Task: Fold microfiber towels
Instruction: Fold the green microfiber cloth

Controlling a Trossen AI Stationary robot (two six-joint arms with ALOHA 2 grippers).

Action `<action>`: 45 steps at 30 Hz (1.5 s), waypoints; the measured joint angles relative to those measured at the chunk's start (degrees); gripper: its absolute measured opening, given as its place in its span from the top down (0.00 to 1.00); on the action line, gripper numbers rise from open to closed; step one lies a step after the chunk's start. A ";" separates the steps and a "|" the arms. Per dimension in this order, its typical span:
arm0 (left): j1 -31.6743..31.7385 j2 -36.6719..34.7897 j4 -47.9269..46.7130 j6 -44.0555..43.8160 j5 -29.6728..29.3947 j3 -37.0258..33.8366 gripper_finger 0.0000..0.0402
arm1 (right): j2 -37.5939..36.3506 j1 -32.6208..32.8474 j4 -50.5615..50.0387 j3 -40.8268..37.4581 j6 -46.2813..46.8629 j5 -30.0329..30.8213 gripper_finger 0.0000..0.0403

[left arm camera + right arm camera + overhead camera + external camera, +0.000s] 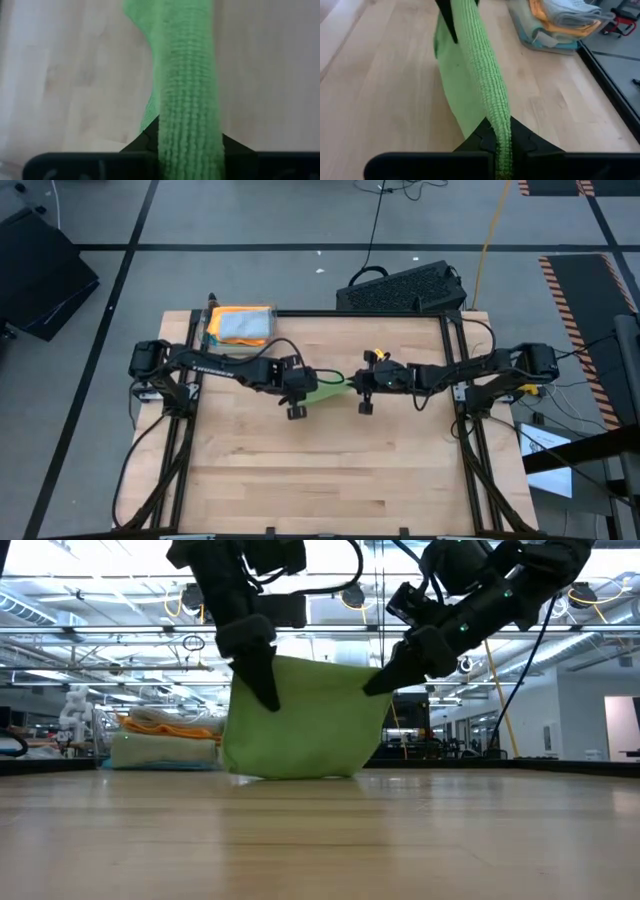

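Meanwhile, at the table's eleven o'clock corner sits a stack of folded towels, while at centre the left gripper is part open around one top corner and the right gripper pinches the other top corner of the bright green towel (its lower edge touching the wood), stretched between them.

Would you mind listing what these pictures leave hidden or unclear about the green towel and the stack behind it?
- Bright green towel: in the high view both arms cover most of it, so its fold lines stay hidden.
- Left pincer: the left wrist view's bottom edge and the cloth hide how far it is open.
- Right pincer: shut on the towel edge; the fingertips are cut off.
- Folded stack: too small above and partly hidden in the low view to count layers.
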 joint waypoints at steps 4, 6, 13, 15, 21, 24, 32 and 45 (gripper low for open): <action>-0.94 0.00 -0.20 0.59 2.73 0.00 0.86 | 0.00 0.14 -0.35 0.00 -0.47 0.01 0.99; -1.41 0.00 -0.20 0.56 2.86 0.00 0.86 | 0.00 0.09 -0.34 0.00 -0.95 0.19 0.99; -2.58 0.00 -0.25 -1.26 2.60 0.01 0.86 | 0.00 0.57 -0.79 0.00 -0.40 0.19 0.99; -2.77 0.00 -0.25 -1.97 2.43 0.02 0.86 | 0.00 0.98 -0.98 0.00 -0.36 0.19 0.99; -3.42 0.00 -0.21 -3.93 2.70 0.04 0.83 | 0.00 2.35 -1.92 0.00 -0.08 0.21 0.99; -4.39 0.00 0.63 -4.11 2.56 0.04 0.79 | 0.00 2.90 -2.05 -0.02 0.41 0.21 0.99; -7.03 0.00 1.64 -7.32 -1.30 0.09 0.74 | 0.00 4.27 -2.29 -0.02 0.62 0.22 0.99; -13.82 -0.01 6.43 -12.69 5.06 -1.35 0.97 | 0.00 8.39 -6.22 0.00 9.55 -16.67 0.99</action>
